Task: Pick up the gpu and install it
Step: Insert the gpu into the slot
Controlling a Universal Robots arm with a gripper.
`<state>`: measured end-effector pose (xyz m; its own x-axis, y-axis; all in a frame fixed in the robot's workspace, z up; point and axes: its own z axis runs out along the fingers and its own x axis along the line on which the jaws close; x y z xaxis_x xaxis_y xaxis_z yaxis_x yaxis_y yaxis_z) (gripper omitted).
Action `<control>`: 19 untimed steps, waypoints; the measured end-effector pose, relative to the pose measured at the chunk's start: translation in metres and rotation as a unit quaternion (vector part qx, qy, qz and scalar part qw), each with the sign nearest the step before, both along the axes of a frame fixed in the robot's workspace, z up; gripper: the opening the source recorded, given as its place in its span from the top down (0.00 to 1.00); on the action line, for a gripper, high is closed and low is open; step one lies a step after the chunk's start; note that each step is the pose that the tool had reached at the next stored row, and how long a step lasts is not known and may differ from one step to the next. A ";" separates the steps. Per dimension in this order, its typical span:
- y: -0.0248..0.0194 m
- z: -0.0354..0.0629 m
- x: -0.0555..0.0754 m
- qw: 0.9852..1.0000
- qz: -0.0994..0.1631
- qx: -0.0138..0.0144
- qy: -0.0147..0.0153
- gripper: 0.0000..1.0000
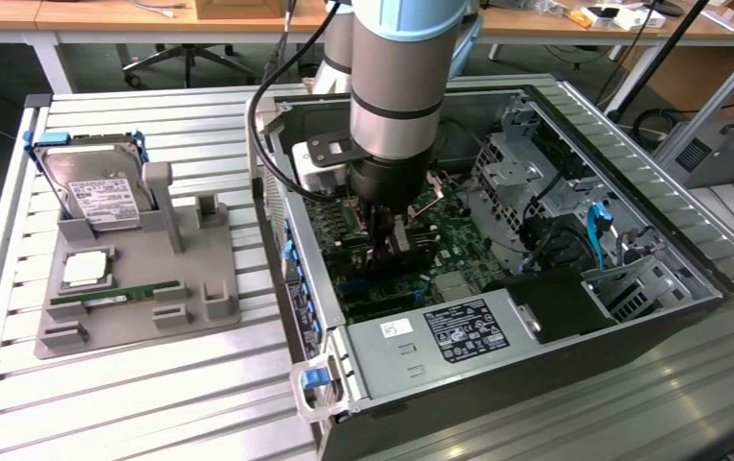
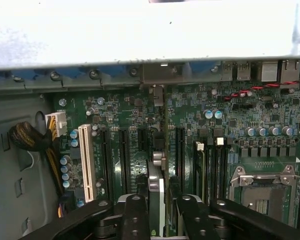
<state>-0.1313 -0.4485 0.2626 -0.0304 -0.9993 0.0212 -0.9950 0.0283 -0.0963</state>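
I have the gpu (image 2: 156,197) clamped edge-on between the gripper (image 2: 159,210) fingers, and the wrist view puts it directly over the motherboard (image 2: 200,130), lined up with the row of black expansion slots (image 2: 124,150) beside the white slot (image 2: 86,162). In the exterior view the card (image 1: 400,252) hangs upright under the arm, well inside the open computer case (image 1: 674,230), near the middle of the board rather than by any wall.

So the pickup looks done: the card is off the grey parts stand (image 1: 136,317) on the table's far side from the case, where the hard drive (image 1: 95,197) and the green RAM stick (image 1: 117,295) sit in their places. My read is that the insertion is under way or close to it, not finished.

What I cannot make out is the card's lower edge. The fingers and the card itself cover the slot below, so I cannot tell whether the contacts are touching, partly seated or just above. The bracket end against the case's rear wall is also unclear from here.
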 end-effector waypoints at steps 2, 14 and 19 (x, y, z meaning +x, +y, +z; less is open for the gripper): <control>0.0001 0.0000 0.000 1.000 0.001 0.000 0.000 0.73; 0.0019 0.0000 0.000 1.000 0.009 0.000 0.000 0.73; 0.0021 -0.0001 0.000 1.000 0.010 0.000 0.000 0.73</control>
